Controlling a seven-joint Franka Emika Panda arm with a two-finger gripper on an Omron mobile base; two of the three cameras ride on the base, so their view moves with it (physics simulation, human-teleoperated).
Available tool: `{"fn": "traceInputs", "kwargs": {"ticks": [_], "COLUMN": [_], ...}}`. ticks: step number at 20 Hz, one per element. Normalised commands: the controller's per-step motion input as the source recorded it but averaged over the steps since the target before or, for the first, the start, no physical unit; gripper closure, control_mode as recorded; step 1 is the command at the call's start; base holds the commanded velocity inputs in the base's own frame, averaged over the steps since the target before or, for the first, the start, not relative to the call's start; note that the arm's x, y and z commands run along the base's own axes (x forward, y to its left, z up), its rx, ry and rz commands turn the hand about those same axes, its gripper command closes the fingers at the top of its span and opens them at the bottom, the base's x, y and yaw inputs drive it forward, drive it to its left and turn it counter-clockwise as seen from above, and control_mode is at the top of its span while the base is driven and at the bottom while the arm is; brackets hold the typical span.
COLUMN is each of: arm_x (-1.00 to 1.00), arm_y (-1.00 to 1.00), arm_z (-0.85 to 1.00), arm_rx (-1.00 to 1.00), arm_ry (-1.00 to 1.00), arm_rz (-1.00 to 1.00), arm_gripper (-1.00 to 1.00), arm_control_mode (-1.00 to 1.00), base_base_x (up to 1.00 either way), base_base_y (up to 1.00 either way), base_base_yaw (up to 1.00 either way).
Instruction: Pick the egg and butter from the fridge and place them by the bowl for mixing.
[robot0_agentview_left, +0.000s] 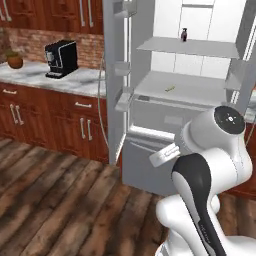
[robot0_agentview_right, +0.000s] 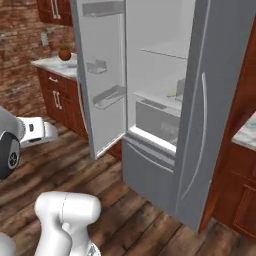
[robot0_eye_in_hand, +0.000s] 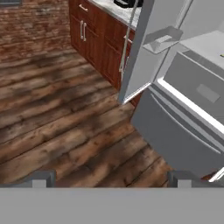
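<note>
The fridge (robot0_agentview_left: 150, 167) stands with both doors swung open, showing white shelves and a grey bottom drawer (robot0_eye_in_hand: 175, 131). The butter (robot0_agentview_left: 170, 89) is a thin pale yellow-green stick lying on the lower shelf, and it shows as a faint sliver of butter (robot0_agentview_right: 171, 95) from the other side. A small dark bottle (robot0_agentview_left: 184, 34) stands on the upper shelf. The egg and the bowl are out of view. My gripper (robot0_eye_in_hand: 111, 181) is open with nothing between its fingers. It hangs low in front of the fridge, well short of the shelves, and looks down at the wooden floor and the drawer.
The open left door (robot0_agentview_left: 114, 75) with its bins juts out toward me. The right door (robot0_agentview_right: 210, 100) blocks the right side. A marble counter (robot0_agentview_left: 75, 77) over brown cabinets holds a black coffee machine (robot0_agentview_left: 61, 59) and a potted plant (robot0_agentview_left: 15, 60). Wooden floor lies open at left.
</note>
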Motion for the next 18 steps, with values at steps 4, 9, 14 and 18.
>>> {"fn": "traceInputs", "kwargs": {"ticks": [4, 9, 14, 18], "arm_x": [0.0, 0.0, 0.0, 0.0], "arm_y": [0.0, 0.0, 0.0, 0.0], "arm_z": [0.0, 0.0, 0.0, 0.0], "arm_rx": [0.0, 0.0, 0.0, 0.0], "arm_ry": [0.0, 0.0, 0.0, 0.0], "arm_rz": [0.0, 0.0, 0.0, 0.0], "arm_gripper": [-1.0, -1.0, -1.0, -1.0], "arm_control_mode": [1.0, 1.0, 1.0, 1.0], "base_base_x": [1.0, 0.56, 0.19, 0.45], "base_base_y": [1.0, 0.82, 0.6, 0.61], "base_base_yaw": [-0.66, -0.75, -0.77, -0.57]}}
